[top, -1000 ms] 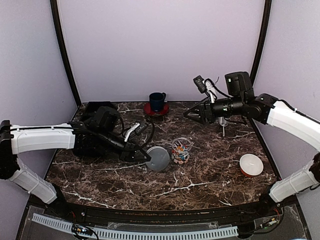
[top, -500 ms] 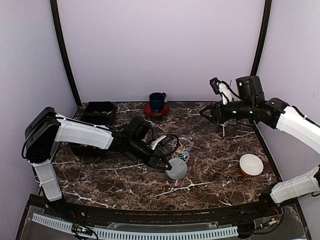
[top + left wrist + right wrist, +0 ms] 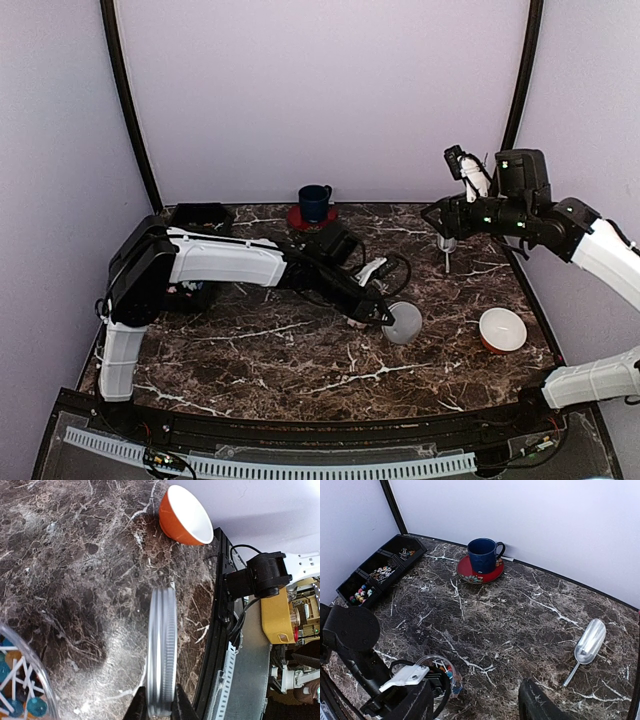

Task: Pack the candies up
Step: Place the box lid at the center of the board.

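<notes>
You get soft, even light from above in the overhead view. The walls read pale lilac, and the dark marble table shows only faint shadows under the arms. The black posts curve slightly toward the upper corners.

In the left wrist view the lid is smeared along its edge. A pale sheen sits on the stone at lower centre, the candies at lower left are out of focus, and the orange bowl is crisp.

In the right wrist view the scoop glints, and the right gripper is a dark, soft shape along the bottom edge.
</notes>
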